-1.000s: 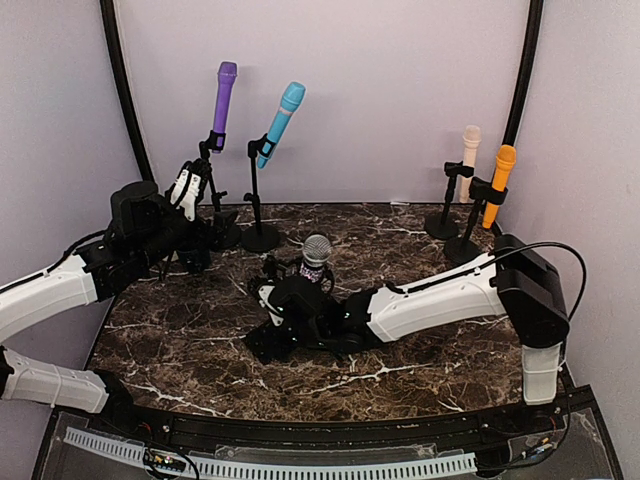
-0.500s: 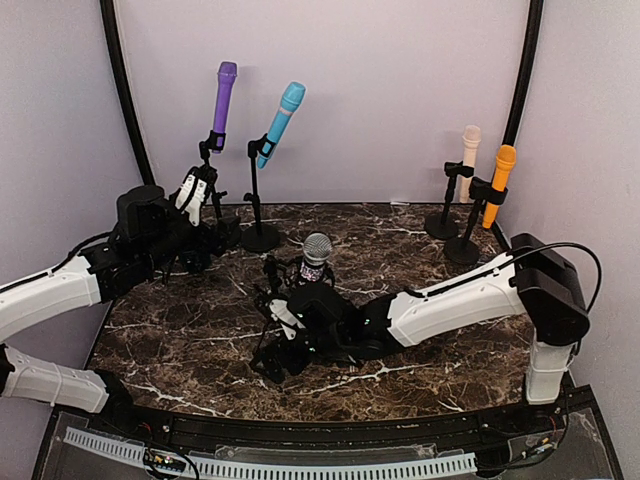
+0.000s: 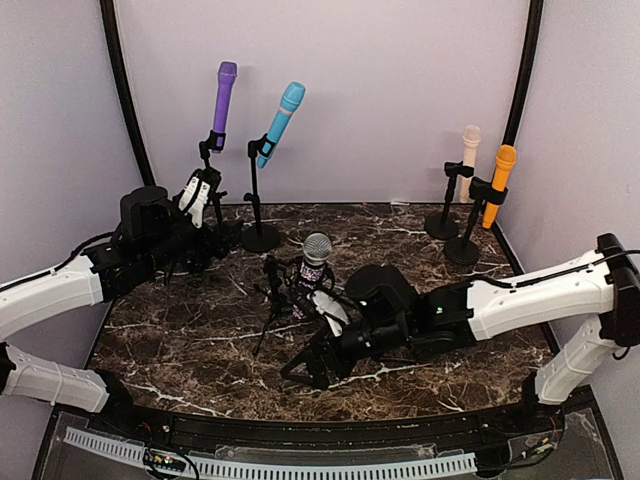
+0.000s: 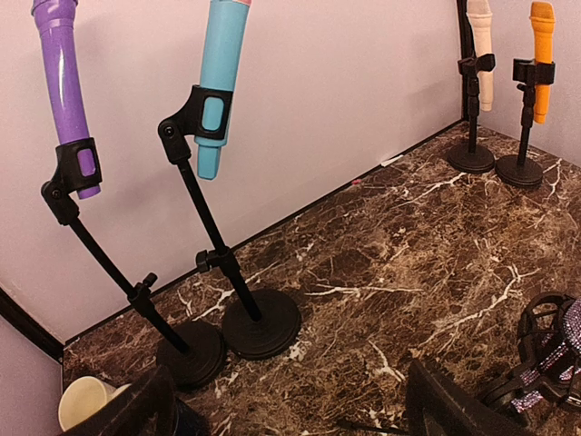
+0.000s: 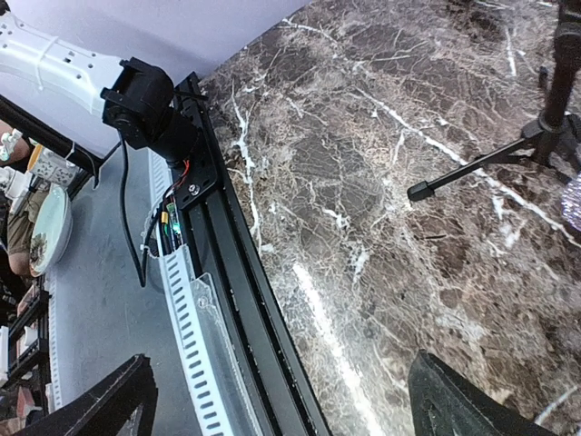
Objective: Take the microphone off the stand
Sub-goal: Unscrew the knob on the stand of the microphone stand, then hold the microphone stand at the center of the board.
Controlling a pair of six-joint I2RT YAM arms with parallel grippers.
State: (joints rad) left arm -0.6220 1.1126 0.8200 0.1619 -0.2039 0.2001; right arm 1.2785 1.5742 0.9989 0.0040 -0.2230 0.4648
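R gripper (image 3: 316,345): jaws spread wide, nothing btwn them, low over the table (image 3: 180,330) near the front edge. It sits just right of the small tripod stand (image 3: 272,305) and apart from it. Its wrist cam looks past both fingers (image 5: 109,404) at marble, the black front rail (image 5: 238,272) & one leg of that stand.

Silver-headed mic (image 3: 317,250) w/ sparkly body sits in the stand's clip, head up, mid-table, just behind the R gripper.

L gripper (image 3: 200,195): also wide, empty, raised at back left beside the purple mic (image 3: 223,95) on its stand. Its cam shows the purple & blue mic (image 4: 221,73) stands side by side; round bases close, touching or not can't tell.

Cream mic (image 3: 470,143) & orange mic (image 3: 501,170) stand in the back right corner, well apart from both grippers.
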